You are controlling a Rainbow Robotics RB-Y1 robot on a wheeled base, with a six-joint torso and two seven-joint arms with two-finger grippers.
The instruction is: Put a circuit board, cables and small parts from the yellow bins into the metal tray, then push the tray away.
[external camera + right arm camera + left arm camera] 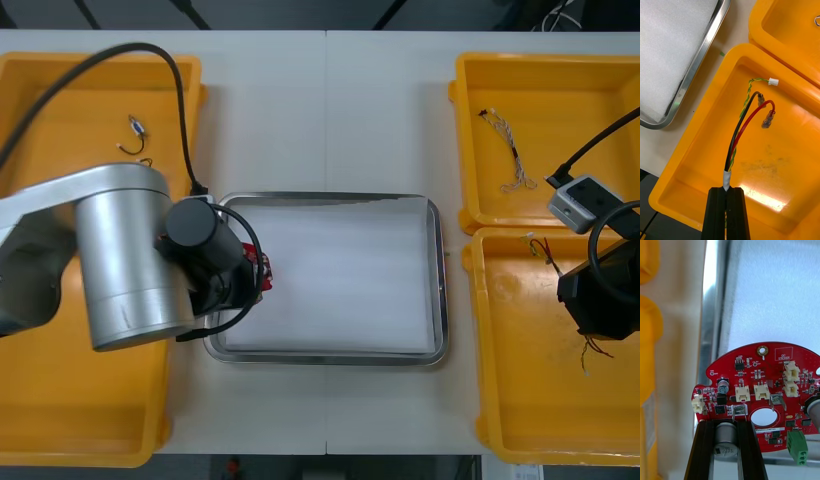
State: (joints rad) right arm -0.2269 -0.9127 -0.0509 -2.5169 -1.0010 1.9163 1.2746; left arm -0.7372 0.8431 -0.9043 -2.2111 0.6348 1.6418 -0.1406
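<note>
At the tray's left rim: left jaws pinch the round red circuit board (765, 363) by its edge, a silver can-shaped component between them; the board hangs over the rim of the metal tray (440, 280), partly above the white lining
Near right yellow bin (782, 150): right jaws pressed almost together on the white-taped middle of a cable bundle (738, 133) of black, red and yellow-green strands
Step in hand: judged to be setting the board into the tray
Doing it well: carry the board inward until it clears the rim, lower it flat to the lining, then spread the jaws; a release here could leave it propped on the rim
Right arm: best lifts the bundle's loose ends clear of the bin wall and enters once the left arm is out
</note>
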